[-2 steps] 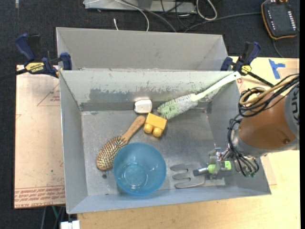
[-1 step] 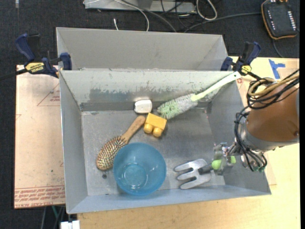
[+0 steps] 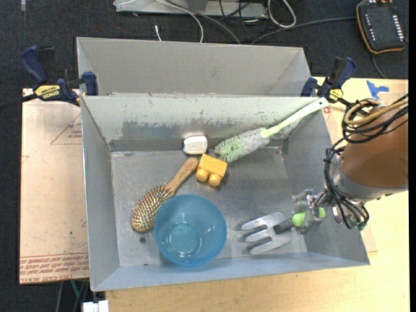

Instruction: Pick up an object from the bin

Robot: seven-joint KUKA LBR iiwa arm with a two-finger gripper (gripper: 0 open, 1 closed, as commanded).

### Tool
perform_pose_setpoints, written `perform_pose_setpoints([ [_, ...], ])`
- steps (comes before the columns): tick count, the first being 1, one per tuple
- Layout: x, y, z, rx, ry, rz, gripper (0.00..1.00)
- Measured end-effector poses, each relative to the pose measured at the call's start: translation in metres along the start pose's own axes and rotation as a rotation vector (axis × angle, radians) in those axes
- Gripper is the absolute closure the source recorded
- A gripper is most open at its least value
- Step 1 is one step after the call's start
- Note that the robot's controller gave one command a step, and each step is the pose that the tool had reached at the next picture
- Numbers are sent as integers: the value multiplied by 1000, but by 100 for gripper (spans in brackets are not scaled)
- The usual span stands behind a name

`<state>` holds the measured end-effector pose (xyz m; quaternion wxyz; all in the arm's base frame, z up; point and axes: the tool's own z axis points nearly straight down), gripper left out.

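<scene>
My gripper point(image 3: 312, 204) is low at the bin's right side, under the arm's orange cover. Right beside it, to the left, lies a grey hand fork point(image 3: 263, 231) with broad tines pointing left and a black and green handle. The green end of that handle sits against the gripper's lower edge. Whether the gripper touches it cannot be told. A blue plastic bowl point(image 3: 190, 231) stands upright near the front wall, left of the fork.
A wooden hairbrush point(image 3: 158, 199) lies left of the bowl. A yellow toy block point(image 3: 212, 169) and a small white piece point(image 3: 194, 144) sit mid-bin. A green and white bottle brush point(image 3: 260, 136) leans up to the back right corner.
</scene>
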<state>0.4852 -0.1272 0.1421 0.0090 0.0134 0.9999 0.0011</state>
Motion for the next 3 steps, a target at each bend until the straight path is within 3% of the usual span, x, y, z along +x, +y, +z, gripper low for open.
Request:
perform_pose_setpoints([
  [3, -1, 1, -41, -1, 3, -2, 100],
])
